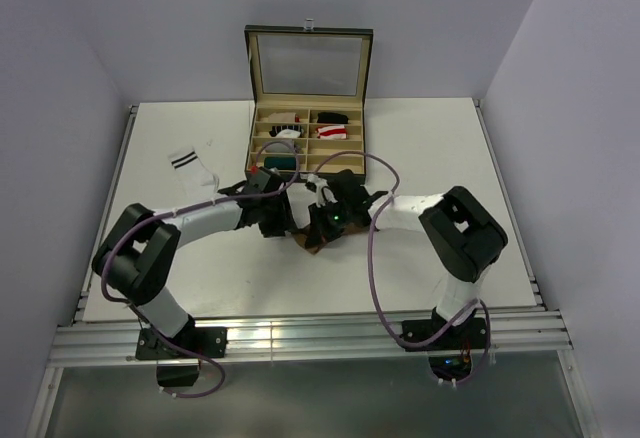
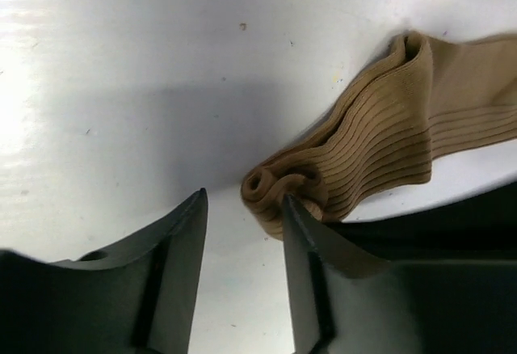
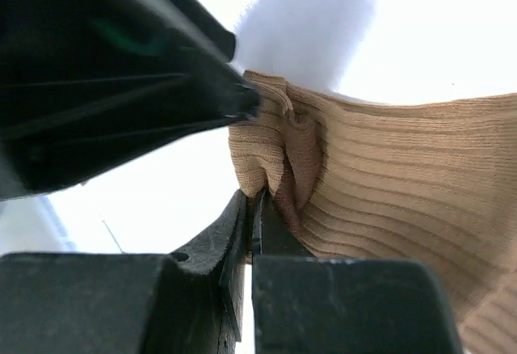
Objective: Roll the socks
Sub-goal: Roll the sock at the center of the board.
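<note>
- My left gripper (image 2: pixel 244 196) is released: fingers apart, a bit of the tan sock in the gap, nothing held.
- Its one finger (image 2: pixel 303 233) touches the curled end of the tan sock (image 2: pixel 388 120). The curl sits partly in the gap.
- My right gripper (image 3: pixel 252 200) is clenched on the tan sock (image 3: pixel 388 176), pinching a bunched fold at its end. The rest of the ribbed fabric spreads off to the right in that wrist view.
- Top view: both grippers meet mid-table, just in front of the box (image 1: pixel 251 138). The tan sock (image 1: pixel 310 242) is mostly hidden under them, with a bit of brown showing.
- White sock (image 1: pixel 193 170) with dark cuff stripes lies flat on the table, left of the box, well apart from both grippers.
- Red-and-white sock (image 1: pixel 332 133) is in a right-column compartment of the box.
- Box lid (image 1: pixel 308 63) stands open, upright at the back.
- Other compartments hold small dark and light bundles, too small to tell more.
</note>
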Controlling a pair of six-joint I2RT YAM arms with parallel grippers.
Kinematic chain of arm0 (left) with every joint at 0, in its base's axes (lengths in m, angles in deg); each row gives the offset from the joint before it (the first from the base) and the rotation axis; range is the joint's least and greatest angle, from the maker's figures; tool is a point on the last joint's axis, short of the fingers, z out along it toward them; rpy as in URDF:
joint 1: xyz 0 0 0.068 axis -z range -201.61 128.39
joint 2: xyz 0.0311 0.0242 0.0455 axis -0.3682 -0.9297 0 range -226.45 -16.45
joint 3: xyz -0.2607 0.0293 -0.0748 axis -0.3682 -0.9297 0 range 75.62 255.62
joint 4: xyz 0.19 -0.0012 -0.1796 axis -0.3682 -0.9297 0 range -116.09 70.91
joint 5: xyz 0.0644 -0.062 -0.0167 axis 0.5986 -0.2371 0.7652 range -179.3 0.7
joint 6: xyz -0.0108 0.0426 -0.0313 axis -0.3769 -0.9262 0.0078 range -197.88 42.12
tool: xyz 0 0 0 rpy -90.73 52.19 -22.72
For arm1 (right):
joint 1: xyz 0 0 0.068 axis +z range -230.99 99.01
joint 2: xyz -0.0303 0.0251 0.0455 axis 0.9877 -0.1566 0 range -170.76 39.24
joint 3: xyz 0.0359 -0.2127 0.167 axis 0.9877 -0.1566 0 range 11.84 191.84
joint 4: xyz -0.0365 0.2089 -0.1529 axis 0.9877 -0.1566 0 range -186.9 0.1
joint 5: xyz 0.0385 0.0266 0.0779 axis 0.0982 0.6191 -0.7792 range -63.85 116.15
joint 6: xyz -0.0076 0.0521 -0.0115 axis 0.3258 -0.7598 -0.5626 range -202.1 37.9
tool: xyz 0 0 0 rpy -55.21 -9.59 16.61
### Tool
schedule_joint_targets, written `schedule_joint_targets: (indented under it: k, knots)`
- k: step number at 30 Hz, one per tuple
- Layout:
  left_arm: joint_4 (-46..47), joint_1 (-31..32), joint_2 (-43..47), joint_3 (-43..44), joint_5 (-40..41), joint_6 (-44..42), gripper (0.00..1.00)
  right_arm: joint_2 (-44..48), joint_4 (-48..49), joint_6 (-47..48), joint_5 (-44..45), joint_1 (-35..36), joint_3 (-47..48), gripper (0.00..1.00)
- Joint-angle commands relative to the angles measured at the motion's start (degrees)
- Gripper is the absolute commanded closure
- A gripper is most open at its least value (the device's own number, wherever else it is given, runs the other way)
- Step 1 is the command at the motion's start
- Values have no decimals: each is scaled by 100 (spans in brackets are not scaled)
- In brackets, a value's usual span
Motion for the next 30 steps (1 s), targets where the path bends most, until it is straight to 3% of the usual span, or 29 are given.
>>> schedule_joint_targets:
  k: [1,5,7,14,20,30]
  knots:
    - [514,-50,471,-240,268,491,52,-329,167,-576,-1355,-486,-317,100]
    - [909,-59,910,-592,269,738,28,-662,1644,-1683,-2361,-1049,-933,100]
    - [1208,-59,1024,-785,103,851,26,-724,1943,-1948,-2396,-1155,-1082,100]
    - [1675,107,867,-970,-276,1011,35,-900,3491,-3213,-2537,-1516,-1777,100]
    - [1912,345,402,-847,-486,1116,46,-953,3518,-3294,-2318,-1639,-1936,100]
    - [1754,486,-152,-531,-680,993,52,-1032,3325,-3163,-2186,-1744,-1883,100]
